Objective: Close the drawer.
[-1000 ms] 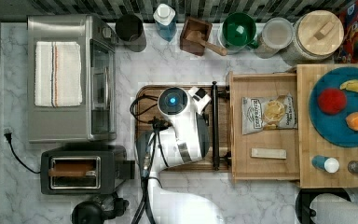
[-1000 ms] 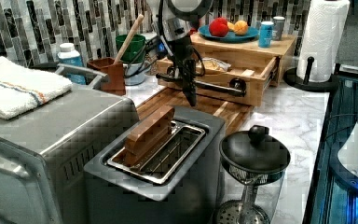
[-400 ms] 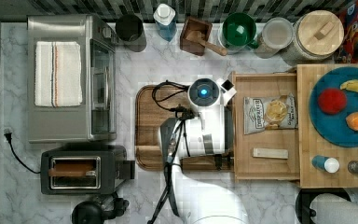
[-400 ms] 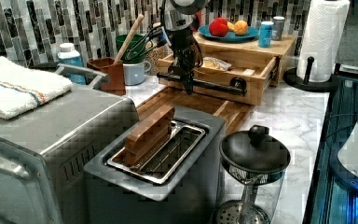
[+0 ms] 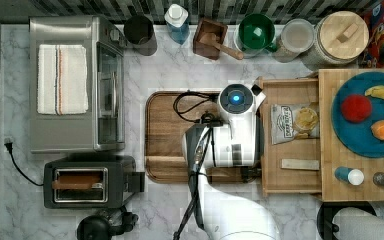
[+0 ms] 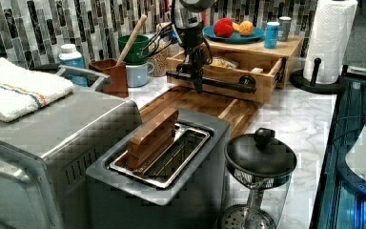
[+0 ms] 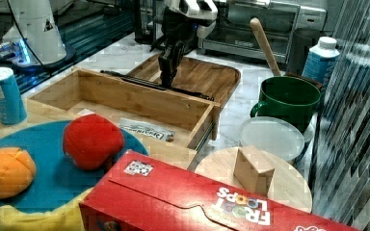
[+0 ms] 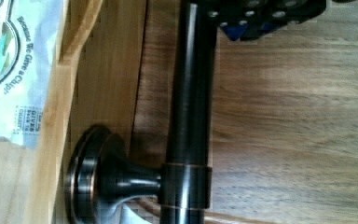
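- The pincer [image 6: 196, 76] hangs downward at the front of the drawer [image 5: 290, 135], right at the black bar handle [image 6: 209, 80]; in the right view the pincer [image 7: 167, 67] sits at the bar's mid length, above the front rim.
- Its fingers are together at the bar, though the arm's body covers them in the top view; the side views show them as one dark mass against the handle.
- In the wrist view the handle [image 8: 189, 98] runs as a dark glossy rod with a round mounting foot fixed to the light-wood front, and a dark part of the pincer with a blue piece lies against the rod's far end.
- The drawer stands partly pulled out from under the light wood slab [image 5: 330, 165] that bears the blue plate [image 5: 350, 140] with toy fruit, and reaches toward the top view's left.
- Inside the drawer lie a chip bag [image 5: 295, 122] and a pale flat stick [image 5: 300, 164].
- The drawer's front hangs over the edge of the brown wooden tray [image 5: 167, 135], which rests on the marble tabletop [image 5: 165, 70].
- At the top view's left stand a toaster oven [image 5: 75, 82] with a folded towel on top and a toaster [image 5: 87, 182] below it.
- A green mug [image 7: 286, 98] stands near the drawer's corner in the right view.
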Robot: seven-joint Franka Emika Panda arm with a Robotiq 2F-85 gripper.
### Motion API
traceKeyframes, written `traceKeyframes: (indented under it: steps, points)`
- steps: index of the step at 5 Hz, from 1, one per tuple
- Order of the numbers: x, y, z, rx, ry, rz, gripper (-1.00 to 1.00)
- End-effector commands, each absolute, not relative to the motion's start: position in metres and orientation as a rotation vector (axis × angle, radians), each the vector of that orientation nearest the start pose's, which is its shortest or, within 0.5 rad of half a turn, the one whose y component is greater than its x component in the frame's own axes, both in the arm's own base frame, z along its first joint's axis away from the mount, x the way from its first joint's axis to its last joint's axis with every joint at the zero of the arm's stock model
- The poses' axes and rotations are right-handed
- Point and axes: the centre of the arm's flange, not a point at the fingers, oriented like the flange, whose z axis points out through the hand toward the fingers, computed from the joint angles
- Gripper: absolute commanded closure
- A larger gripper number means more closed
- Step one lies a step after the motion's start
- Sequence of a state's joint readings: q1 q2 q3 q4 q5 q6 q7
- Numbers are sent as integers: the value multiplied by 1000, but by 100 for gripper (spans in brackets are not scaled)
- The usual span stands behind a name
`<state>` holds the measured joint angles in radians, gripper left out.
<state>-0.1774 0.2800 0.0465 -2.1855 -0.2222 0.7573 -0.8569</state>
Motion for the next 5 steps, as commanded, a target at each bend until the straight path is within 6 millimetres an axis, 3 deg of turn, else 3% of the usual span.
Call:
traceKeyframes:
  steps: [1, 2, 3, 5]
  points:
    - [554, -258, 296, -3307, -74, 61, 100]
    - [558, -308, 296, -3310, -67, 55, 100]
    - [553, -345, 300, -3320, -31, 36, 100]
    - [543, -405, 308, -3334, 8, 39, 100]
